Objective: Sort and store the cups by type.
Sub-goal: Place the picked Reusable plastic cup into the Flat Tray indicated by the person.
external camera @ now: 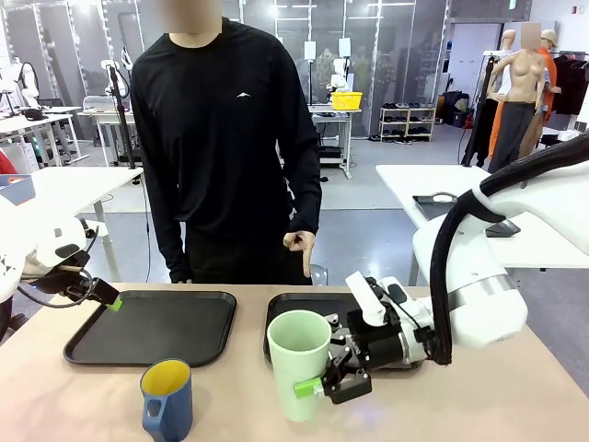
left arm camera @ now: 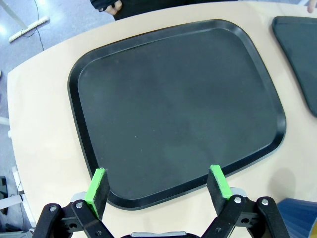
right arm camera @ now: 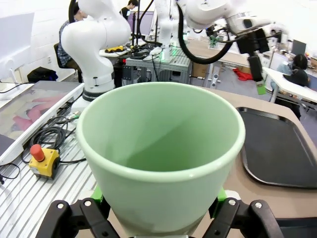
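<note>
A tall mint-green tumbler is held in the air just in front of the right black tray. My right gripper is shut on its lower part from the right; in the right wrist view the tumbler sits between both green pads. The dark blue mug, yellow inside with its handle toward me, stands free at the front, left of the tumbler. My left gripper hangs open over the left tray's left edge, and its fingers hold nothing above that tray.
A person in black stands at the far side, with one hand pointing a finger down at the right tray. A corner of the mug shows beside the left tray. Bare tabletop lies at the front right.
</note>
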`<state>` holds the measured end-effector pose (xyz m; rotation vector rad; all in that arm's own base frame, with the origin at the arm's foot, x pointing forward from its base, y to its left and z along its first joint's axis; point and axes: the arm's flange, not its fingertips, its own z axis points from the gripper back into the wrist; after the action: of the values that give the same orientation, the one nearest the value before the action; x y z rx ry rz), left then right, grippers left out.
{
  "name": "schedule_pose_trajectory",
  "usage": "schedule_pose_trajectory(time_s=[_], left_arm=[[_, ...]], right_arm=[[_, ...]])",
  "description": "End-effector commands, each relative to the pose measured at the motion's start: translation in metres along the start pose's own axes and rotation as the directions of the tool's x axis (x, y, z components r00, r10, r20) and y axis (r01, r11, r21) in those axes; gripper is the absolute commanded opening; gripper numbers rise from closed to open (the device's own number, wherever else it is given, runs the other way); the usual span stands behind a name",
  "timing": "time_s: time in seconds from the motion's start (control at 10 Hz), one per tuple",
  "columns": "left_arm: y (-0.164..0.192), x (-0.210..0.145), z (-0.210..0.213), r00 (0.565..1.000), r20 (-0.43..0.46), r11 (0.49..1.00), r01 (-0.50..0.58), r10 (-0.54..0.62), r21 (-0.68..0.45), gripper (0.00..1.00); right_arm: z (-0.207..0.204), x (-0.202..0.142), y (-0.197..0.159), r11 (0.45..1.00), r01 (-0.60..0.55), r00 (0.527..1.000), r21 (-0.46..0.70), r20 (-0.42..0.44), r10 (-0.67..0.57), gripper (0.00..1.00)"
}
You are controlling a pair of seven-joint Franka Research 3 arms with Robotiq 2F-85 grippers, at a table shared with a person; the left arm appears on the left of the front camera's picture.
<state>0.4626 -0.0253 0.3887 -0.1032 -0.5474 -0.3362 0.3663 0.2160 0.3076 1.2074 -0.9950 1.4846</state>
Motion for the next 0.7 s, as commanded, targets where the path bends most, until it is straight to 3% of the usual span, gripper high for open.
schedule_pose_trajectory(time_s=[0.0,0.6], left_arm=[[0.001,0.001,0.001,1.000,0.001,1.000,0.002,-0.002,0.002,1.00],[0.001,0.001,0.001,1.000,0.001,1.000,0.002,-0.002,0.002,1.00]], right_arm=[[0.020,0.000,-0.026,1.000,0.000,1.000,-0.023,0.030,0.000,0.87],[0.082,0.018,-0.111,0.987,0.042,0.999,-0.156,0.030,-0.038,0.87]])
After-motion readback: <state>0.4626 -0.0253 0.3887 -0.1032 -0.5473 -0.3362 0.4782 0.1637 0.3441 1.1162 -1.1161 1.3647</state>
